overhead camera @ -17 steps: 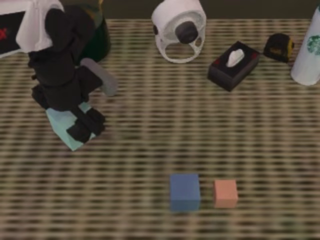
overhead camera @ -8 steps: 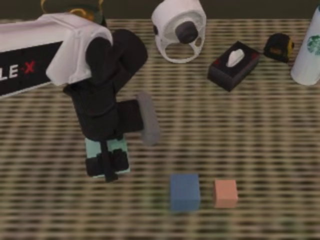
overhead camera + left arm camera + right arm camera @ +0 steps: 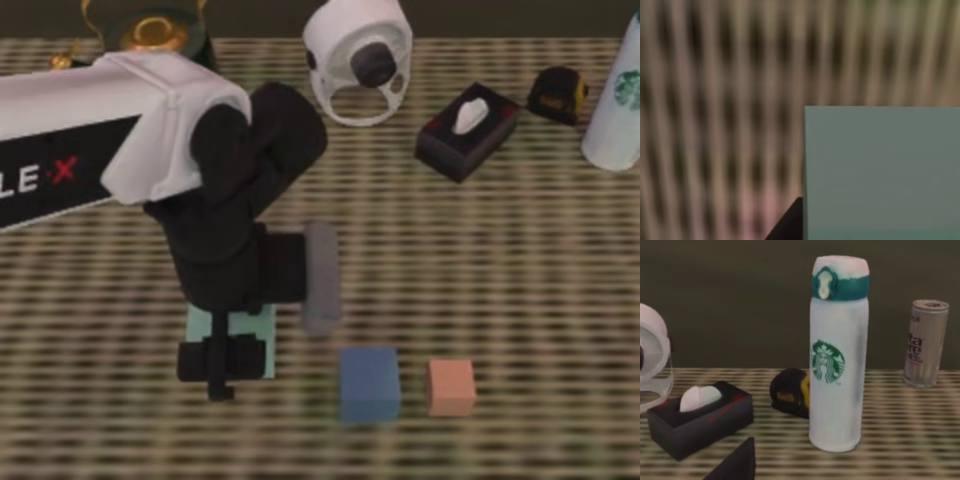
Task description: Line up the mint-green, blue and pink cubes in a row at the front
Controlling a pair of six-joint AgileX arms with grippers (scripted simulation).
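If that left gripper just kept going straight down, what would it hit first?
Probably only the woven table mat: the left gripper already clamps the pale mint-green matte cube, so that cube would land first, though its height is unclear.

A black tissue box (image 3: 466, 131) sits well beyond the fingers on the woven surface (image 3: 500, 260), a white tissue poking out. Beside it lie a black-and-yellow tape measure (image 3: 557, 95), a white Starbucks tumbler (image 3: 836, 355) with a teal lid, and a slim drink can (image 3: 925, 343).
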